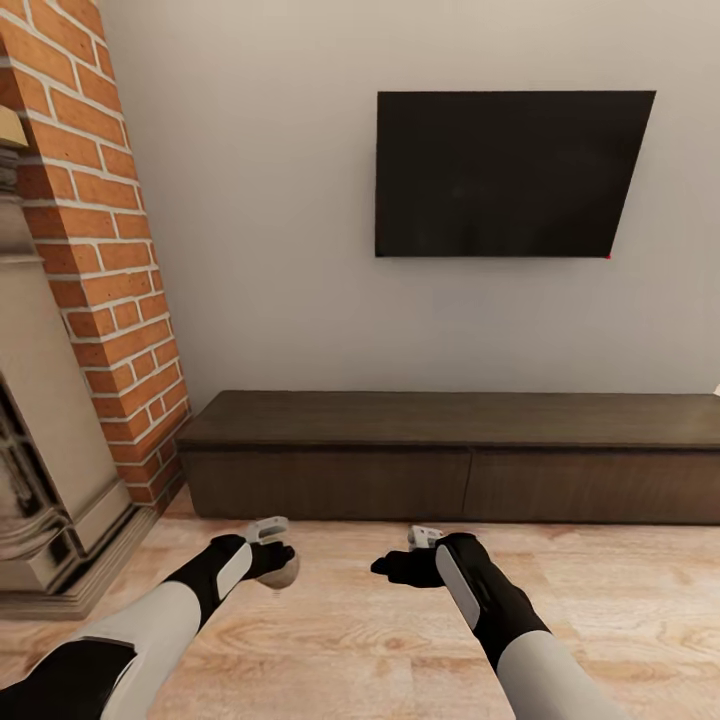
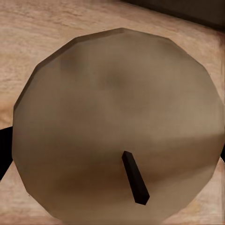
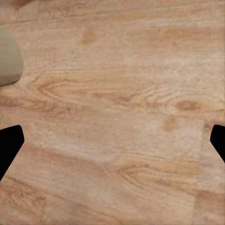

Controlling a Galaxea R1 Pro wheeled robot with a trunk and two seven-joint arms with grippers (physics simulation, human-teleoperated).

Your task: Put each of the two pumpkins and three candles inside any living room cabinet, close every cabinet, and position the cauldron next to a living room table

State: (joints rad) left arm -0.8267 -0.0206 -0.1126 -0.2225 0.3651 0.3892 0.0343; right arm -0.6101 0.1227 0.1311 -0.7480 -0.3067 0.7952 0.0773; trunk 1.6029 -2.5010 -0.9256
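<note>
A stubby tan candle [image 2: 112, 122] with a dark wick [image 2: 135, 178] sits right in front of the left wrist camera. In the head view my left gripper [image 1: 275, 560] is shut on this candle [image 1: 285, 573], holding it just above the wooden floor. My right gripper [image 1: 395, 568] hangs beside it, open and empty, with its dark fingertips [image 3: 9, 145] wide apart over bare floorboards; the candle's edge [image 3: 8, 61] shows in the right wrist view. The long, low, dark brown cabinet [image 1: 460, 455] stands against the wall ahead, with its front panels shut.
A black TV [image 1: 505, 175] hangs on the wall above the cabinet. A brick chimney and stone fireplace [image 1: 90, 300] stand at the left, close to my left arm. Wooden floor [image 1: 380, 640] lies between me and the cabinet.
</note>
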